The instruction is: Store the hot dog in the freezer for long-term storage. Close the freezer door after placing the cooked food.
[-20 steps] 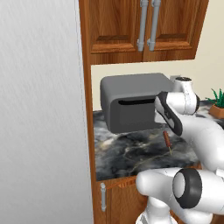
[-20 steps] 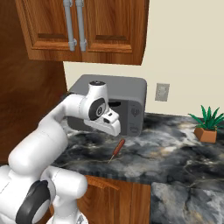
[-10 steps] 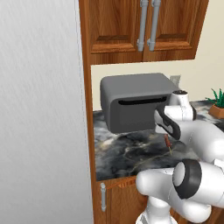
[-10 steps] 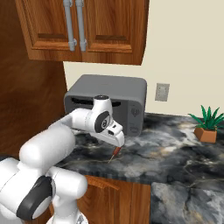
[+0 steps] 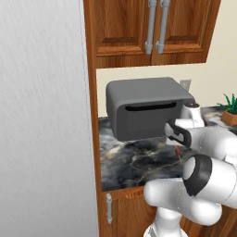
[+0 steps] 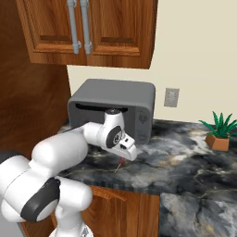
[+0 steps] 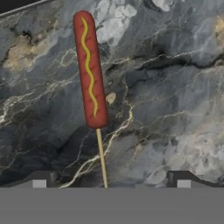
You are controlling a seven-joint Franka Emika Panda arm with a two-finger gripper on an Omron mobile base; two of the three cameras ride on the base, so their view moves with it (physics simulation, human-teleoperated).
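In the hand view the end effector hangs wide open and empty, with the stick running between its tips. The hot dog lies flat on the marble worktop, reaching toward 12 o'clock. Closing here would likely pinch only the thin stick, which could slip or swing. Beyond stands the grey microwave.

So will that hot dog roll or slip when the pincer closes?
The hot dog is round and smooth-looking, so it may roll on the counter. Its thin stick probably snaps easily. Small, so likely light.
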